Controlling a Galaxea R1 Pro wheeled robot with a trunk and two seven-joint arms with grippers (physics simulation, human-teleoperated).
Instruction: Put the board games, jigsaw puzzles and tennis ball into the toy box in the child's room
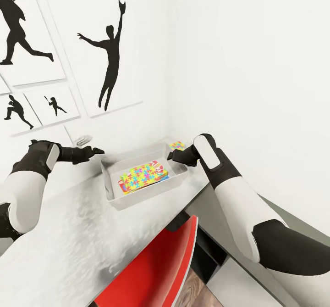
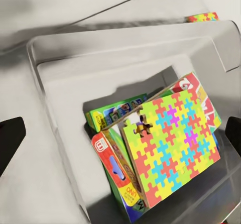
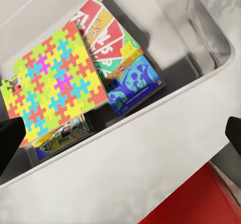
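Observation:
The light grey toy box stands on the pale table in the corner. Inside it a jigsaw puzzle lies tilted on top of board games: a red one, a blue one and a green one. A second jigsaw puzzle lies on the table just behind the box. My left gripper hovers open at the box's left end. My right gripper is open over its right end. The tennis ball and the bed are out of view.
A red chair is tucked under the table's front edge, just below the box. White walls with black sports-silhouette prints close in the corner behind and to the right of the box. Bare tabletop stretches left of the box.

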